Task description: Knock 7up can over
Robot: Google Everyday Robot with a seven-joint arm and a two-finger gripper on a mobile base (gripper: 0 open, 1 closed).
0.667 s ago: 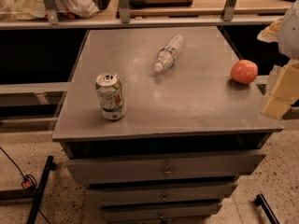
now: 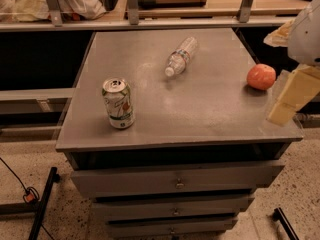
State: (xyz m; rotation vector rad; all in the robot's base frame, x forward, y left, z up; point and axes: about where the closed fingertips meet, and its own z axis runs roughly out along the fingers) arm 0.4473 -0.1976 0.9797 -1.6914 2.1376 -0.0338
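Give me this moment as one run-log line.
task: not done | 7up can: upright, front-left of cabinet top | gripper: right edge, apart from can | water bottle: lying, rear centre | orange fruit: right side

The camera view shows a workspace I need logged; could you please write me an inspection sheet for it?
Surface: grey cabinet top over drawers.
Job's things: 7up can upright near the front left, not yet knocked over.
Clutter: water bottle lying on its side toward the back; orange fruit near the right edge.
Grippers: gripper at the top's right edge, beside the fruit, far from the can.
Cables: black cable on the floor, left.
Surroundings: shelf behind, holding cloth.
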